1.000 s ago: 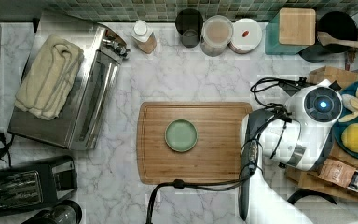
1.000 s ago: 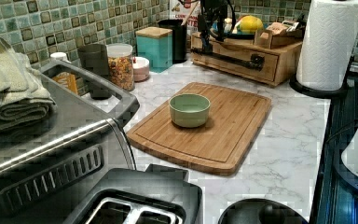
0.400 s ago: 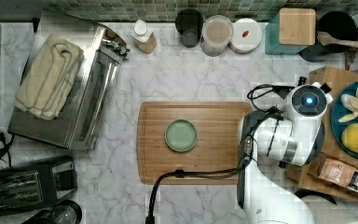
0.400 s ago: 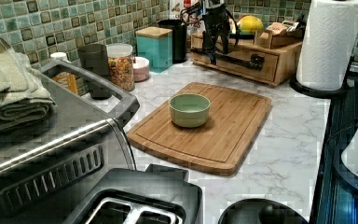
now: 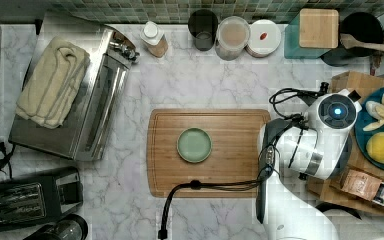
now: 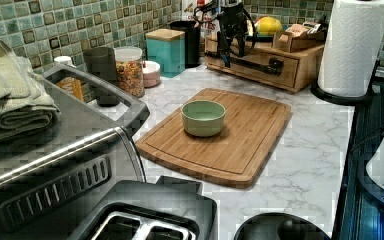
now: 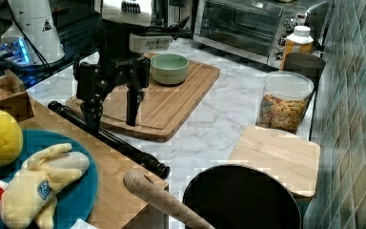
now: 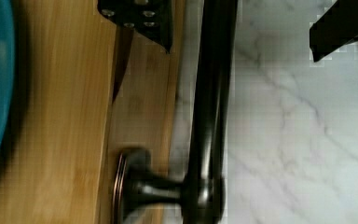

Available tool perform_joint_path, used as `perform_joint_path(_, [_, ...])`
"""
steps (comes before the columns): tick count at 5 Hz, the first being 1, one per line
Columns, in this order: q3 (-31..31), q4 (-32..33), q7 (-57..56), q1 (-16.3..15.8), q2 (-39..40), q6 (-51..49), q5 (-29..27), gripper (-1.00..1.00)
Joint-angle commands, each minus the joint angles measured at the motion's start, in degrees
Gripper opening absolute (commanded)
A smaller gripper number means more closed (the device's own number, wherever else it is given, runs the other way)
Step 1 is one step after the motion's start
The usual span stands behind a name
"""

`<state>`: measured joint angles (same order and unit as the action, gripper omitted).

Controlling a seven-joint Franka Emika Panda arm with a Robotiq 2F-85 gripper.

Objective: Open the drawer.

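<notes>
Towel (image 5: 52, 80) folded on toaster oven (image 5: 87, 105) at the top view's left, toaster (image 5: 30, 197) below. Further right, cutting board (image 5: 207, 152) on the marble counter (image 5: 200, 80), green bowl (image 5: 194, 145) on its middle. Along the tiled wall: bottle (image 5: 154, 39), dark cup (image 5: 203, 29), jar (image 5: 232, 37), then teal box with wooden lid (image 5: 318, 27). Right of the board, white arm (image 5: 310, 145) over the front edge of a wooden organizer (image 5: 360, 82), teal plate (image 5: 365, 122) with fruit on top of it.

Drawer (image 6: 260, 67) in the front of that organizer, at the far end of the counter in the left view, paper towel roll (image 6: 355, 45) to its right. Looks closed or very nearly closed. Black bar handle (image 7: 109, 138) across its front.

Gripper (image 7: 112, 112) pointing down at the handle in the right view. Jaws wide, one finger (image 7: 91, 102) on the drawer side, other finger (image 7: 133, 100) on the counter side, bar between them. No contact with the bar visible in the wrist view: handle (image 8: 212, 107) runs through the gap, one bracket (image 8: 144, 189) fixed to the wooden front (image 8: 140, 107).
</notes>
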<state>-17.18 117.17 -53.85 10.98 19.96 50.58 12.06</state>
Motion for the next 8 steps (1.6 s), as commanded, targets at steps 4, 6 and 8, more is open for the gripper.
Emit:
perform_joint_path(4, [-0.3, -1.2, 5.2, 0.6, 9.0, 9.6, -10.0, 1.00])
perform_joint_path(6, [-1.6, -0.8, 8.0, -1.8, 8.0, 5.6, -8.8, 1.00])
perform_joint_path(8, [-0.8, 1.0, 12.2, -4.3, 5.6, 2.8, -8.7, 1.00])
